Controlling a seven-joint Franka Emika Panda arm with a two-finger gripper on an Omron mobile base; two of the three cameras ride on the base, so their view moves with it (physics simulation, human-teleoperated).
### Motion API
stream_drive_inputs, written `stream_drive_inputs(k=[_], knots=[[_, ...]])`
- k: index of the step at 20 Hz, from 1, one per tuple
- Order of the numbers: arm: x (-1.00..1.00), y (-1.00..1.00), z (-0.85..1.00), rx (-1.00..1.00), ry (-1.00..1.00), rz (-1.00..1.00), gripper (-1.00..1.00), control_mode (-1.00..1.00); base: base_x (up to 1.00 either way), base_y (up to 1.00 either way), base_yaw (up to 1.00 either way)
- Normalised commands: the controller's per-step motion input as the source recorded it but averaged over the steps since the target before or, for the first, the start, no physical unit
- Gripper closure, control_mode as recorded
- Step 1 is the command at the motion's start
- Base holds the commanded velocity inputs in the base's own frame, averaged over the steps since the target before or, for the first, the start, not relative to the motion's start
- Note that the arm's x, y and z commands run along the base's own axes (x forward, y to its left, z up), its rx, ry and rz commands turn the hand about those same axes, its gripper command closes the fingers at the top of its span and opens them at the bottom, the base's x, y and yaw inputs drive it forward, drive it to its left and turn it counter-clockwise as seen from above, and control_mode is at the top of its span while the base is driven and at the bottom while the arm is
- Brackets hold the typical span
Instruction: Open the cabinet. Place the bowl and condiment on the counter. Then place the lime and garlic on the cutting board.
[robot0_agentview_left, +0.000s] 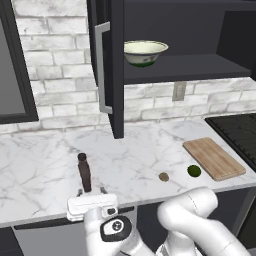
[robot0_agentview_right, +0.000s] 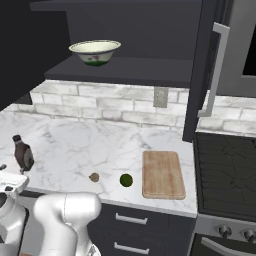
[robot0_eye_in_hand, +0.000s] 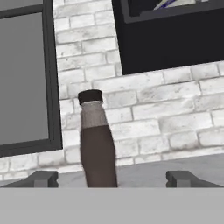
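The cabinet (robot0_agentview_left: 112, 65) stands open, and the cream bowl (robot0_agentview_left: 145, 52) with a green band sits on its dark shelf (robot0_agentview_right: 95, 52). On the marble counter (robot0_agentview_left: 40, 165) near the front edge the dark-brown condiment (robot0_agentview_left: 84, 172) bottle stands upright. My gripper (robot0_agentview_left: 91, 191) is open right in front of it. In the hand view the condiment (robot0_eye_in_hand: 97, 144) rises between the spread fingertips (robot0_eye_in_hand: 43, 178), untouched by either. The lime (robot0_agentview_left: 194, 171) and the tan garlic (robot0_agentview_left: 163, 176) lie on the counter just left of the cutting board (robot0_agentview_left: 214, 157), which has nothing on it.
A black stove (robot0_agentview_right: 225, 170) adjoins the counter on the right. The opened cabinet doors (robot0_agentview_right: 207, 70) hang out over the counter. A dark-framed window (robot0_agentview_left: 12, 65) is at the left, and an outlet (robot0_agentview_left: 179, 91) sits on the brick wall.
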Motion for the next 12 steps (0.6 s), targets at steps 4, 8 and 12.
stream_drive_inputs(k=[4, 8, 12], knots=[[-0.85, -0.03, 0.37, 0.03, -0.14, 0.00, -1.00, -1.00, 0.00, 0.00, 0.00], [-0.89, -0.17, 0.63, 0.05, -0.11, 0.00, -1.00, -1.00, 0.00, 0.00, 0.00], [-0.79, -0.35, 0.72, 0.09, -0.01, 0.00, -1.00, -1.00, 0.00, 0.00, 0.00]])
